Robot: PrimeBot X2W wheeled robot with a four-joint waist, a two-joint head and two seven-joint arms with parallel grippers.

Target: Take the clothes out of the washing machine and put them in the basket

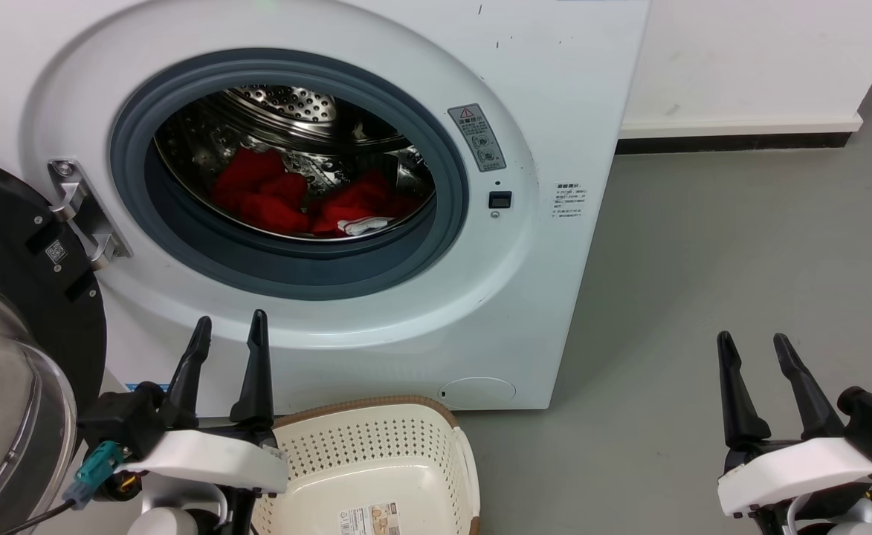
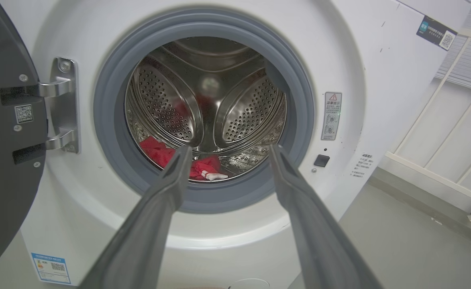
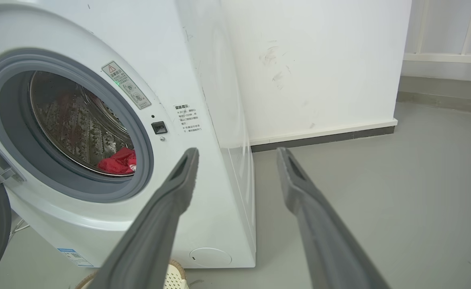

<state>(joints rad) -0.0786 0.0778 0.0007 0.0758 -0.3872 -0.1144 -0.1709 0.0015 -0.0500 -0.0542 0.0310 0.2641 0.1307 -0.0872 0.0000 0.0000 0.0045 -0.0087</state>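
Red clothes (image 1: 294, 197) low in the drum (image 1: 287, 100) of the washing machine (image 1: 554, 111), partly hidden by its grey rim (image 1: 454, 193), open door (image 1: 4, 297) cut off at left, basket (image 1: 376, 446) cropped at bottom on grey floor (image 1: 703, 260), left gripper (image 1: 231, 318) and right gripper (image 1: 751, 337) spread, empty, white wall (image 1: 763, 59) behind

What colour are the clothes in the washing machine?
The soft clothes are bright red; clearest in head view.
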